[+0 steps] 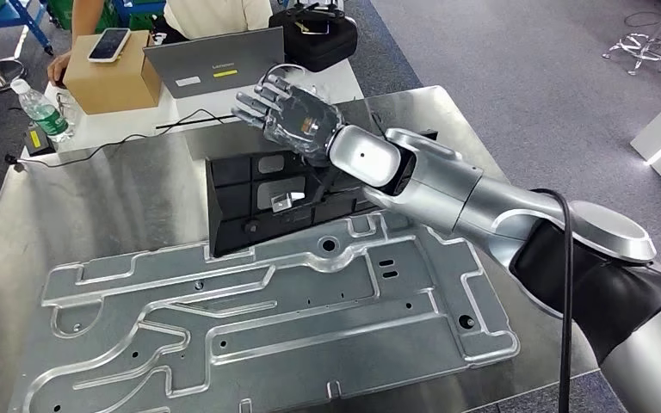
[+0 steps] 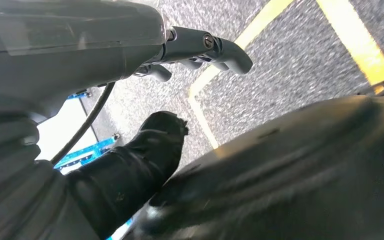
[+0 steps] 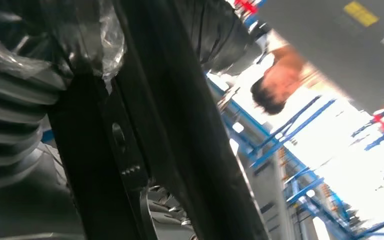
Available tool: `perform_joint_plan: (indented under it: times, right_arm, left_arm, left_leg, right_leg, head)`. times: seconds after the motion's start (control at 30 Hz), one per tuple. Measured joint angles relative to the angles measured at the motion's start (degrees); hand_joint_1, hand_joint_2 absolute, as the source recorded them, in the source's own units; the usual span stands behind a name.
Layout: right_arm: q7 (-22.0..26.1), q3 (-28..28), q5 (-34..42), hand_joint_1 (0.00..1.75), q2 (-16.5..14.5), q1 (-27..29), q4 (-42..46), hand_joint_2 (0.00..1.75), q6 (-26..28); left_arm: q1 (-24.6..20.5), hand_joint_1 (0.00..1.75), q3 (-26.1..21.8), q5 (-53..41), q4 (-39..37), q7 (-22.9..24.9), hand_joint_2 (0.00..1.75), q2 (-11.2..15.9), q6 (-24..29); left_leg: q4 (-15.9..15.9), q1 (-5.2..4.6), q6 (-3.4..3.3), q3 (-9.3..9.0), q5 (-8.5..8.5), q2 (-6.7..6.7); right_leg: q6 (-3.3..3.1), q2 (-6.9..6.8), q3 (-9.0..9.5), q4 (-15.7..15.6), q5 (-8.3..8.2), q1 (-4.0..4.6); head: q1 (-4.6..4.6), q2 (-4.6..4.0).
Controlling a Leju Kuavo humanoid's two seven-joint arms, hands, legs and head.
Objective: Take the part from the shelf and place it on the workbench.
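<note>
Presently, in the head view, 1 black moulded plastic part (image 1: 280, 198), a ribbed tray-like panel, stands tilted on the brushed steel workbench (image 1: 95, 198), its lower edge against the large silver stamped metal plate (image 1: 275, 318). The right hand (image 1: 291, 110), wrapped in clear film, sits at the part's upper edge with fingers spread; whether it grips the edge cannot be told. Judged stiff, light and smooth-surfaced, the part could slip; the top rim or a rib looks the soundest hold. Beyond: 1 cardboard box (image 1: 112, 76), 1 laptop (image 1: 215, 62), 1 water bottle (image 1: 43, 110).

In the left wrist view, the left hand (image 2: 200, 47) hangs over grey floor, fingers open, holding nothing.

In the right wrist view, the part's black edge crosses close to the lens; finger contact is hidden.
</note>
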State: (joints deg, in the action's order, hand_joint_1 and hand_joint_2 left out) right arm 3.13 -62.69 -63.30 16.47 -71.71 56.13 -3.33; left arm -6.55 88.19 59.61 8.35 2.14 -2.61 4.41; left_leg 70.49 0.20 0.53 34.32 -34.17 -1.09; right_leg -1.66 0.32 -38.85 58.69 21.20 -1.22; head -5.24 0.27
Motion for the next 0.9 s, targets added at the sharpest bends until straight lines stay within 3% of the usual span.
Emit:
perform_joint_plan:
  times: [0.03, 0.07, 0.1, 0.17, 0.23, 0.3, 0.43, 0.47, 0.53, 0.6, 0.83, 0.9]
  right_arm:
    - [0.1, 0.3, 0.4, 0.00, -0.6, 0.6, -0.7, 0.00, -0.5]
    - [0.2, 0.5, 0.9, 0.00, -1.2, 1.2, -1.4, 0.00, -1.2]
    - [0.4, 0.9, 1.6, 0.00, -1.7, 1.6, -1.9, 0.00, -2.1]
    - [0.9, 1.6, 3.2, 0.00, -2.5, 1.9, -2.7, 0.00, -4.1]
    - [1.9, 2.2, 5.1, 0.00, -3.0, 1.7, -3.1, 0.00, -6.7]
    - [3.2, 2.5, 7.4, 0.00, -3.2, 1.2, -3.3, 0.00, -10.5]
    - [7.3, 2.3, 13.4, 0.00, -3.6, -1.4, -4.2, 0.00, -21.6]
    - [8.8, 2.0, 15.2, 0.00, -4.0, -2.6, -4.6, 0.00, -25.6]
    - [11.2, 0.4, 18.7, 0.00, -4.8, -5.5, -5.6, 0.00, -32.1]
    - [12.3, -1.7, 21.8, 0.00, -5.4, -8.9, -6.3, 0.00, -34.7]
    - [13.1, -7.7, 26.1, 0.00, -6.8, -17.3, -7.9, 0.00, -36.5]
    - [13.3, -8.8, 26.6, 0.00, -7.0, -18.2, -8.2, 0.00, -36.5]
  left_arm:
    - [0.0, 0.00, 0.0, -0.1, 0.0, 0.0, 0.00, 0.0, 0.1]
    - [0.0, 0.00, 0.0, -0.1, 0.0, 0.0, 0.00, 0.1, 0.1]
    - [0.1, 0.00, 0.0, -0.1, 0.0, 0.0, 0.00, 0.1, 0.2]
    - [0.2, 0.00, 0.0, -0.1, 0.0, 0.0, 0.00, 0.2, 0.2]
    - [0.3, 0.00, 0.0, -0.1, 0.0, 0.0, 0.00, 0.2, 0.2]
    - [0.3, 0.00, 0.0, -0.1, 0.0, 0.0, 0.00, 0.2, 0.3]
    - [0.1, 0.00, 0.0, -0.1, 0.0, -0.3, 0.00, 0.0, 0.3]
    - [0.0, 0.00, 0.0, 0.0, 0.0, -0.3, 0.00, 0.0, 0.3]
    - [-0.1, 0.00, 0.0, 0.2, 0.0, -0.4, 0.00, -0.1, 0.3]
    - [-0.3, 0.00, 0.0, 0.6, 0.0, -0.5, 0.00, -0.2, 0.3]
    - [-0.8, 0.00, 0.0, 1.0, 0.0, -0.6, 0.00, -0.2, 0.3]
    - [-0.8, 0.00, 0.0, 1.1, 0.0, -0.6, 0.00, -0.3, 0.3]
  left_leg:
    - [2.1, 0.03, 0.21, 2.00, -1.09, 0.04]
    - [2.6, 0.03, 0.34, 3.20, -1.08, 0.06]
    - [1.1, 0.03, 0.40, 3.47, 0.41, 0.07]
    - [-5.7, 0.06, 0.37, 1.85, 5.81, 0.18]
    - [-11.0, -0.14, -0.22, 0.46, 8.42, 0.40]
    - [-12.2, -0.32, -1.10, 0.24, 8.66, 0.39]
    - [-12.5, -0.42, -1.24, -0.04, 9.54, -0.05]
    - [-12.5, -0.50, -1.31, 0.00, 9.55, -0.11]
    - [-12.4, -0.57, -1.49, 0.10, 9.59, -0.11]
    - [-12.4, -0.62, -1.75, 0.23, 9.64, -0.10]
    - [-12.4, -0.67, -2.08, 0.28, 9.58, -0.11]
    - [-12.3, -0.68, -2.14, 0.29, 9.55, -0.09]
  right_leg:
    - [0.03, -0.01, 0.32, 0.0, 0.35, 0.01]
    - [0.08, -0.02, 0.64, 0.1, 0.69, 0.01]
    - [0.17, -0.02, 0.96, 0.3, 1.03, -0.02]
    - [0.48, -0.01, 1.54, 0.6, 1.66, -0.07]
    - [0.98, 0.00, 1.71, 0.7, 1.93, -0.01]
    - [1.43, -0.03, 1.71, 0.7, 2.07, 0.21]
    - [-0.81, -0.19, 1.97, 0.5, 2.05, 0.47]
    - [-0.92, -0.24, 2.02, 0.4, 2.03, 0.44]
    - [-0.77, -0.25, 2.03, 0.2, 1.84, 0.40]
    - [-0.58, -0.25, 2.00, 0.0, 1.68, 0.36]
    - [-0.14, -0.30, 2.10, -0.3, 1.51, 0.34]
    - [0.37, -0.30, 2.10, -0.3, 1.50, 0.32]
  head:
    - [0.00, -0.01]
    - [-0.01, -0.01]
    - [0.01, -0.01]
    - [-0.01, -0.01]
    - [-0.02, -0.01]
    - [-0.01, -0.01]
    - [-0.03, -0.02]
    - [-0.03, -0.03]
    - [-0.03, -0.03]
    - [-0.03, -0.02]
    - [-0.03, -0.03]
    - [-0.03, -0.03]
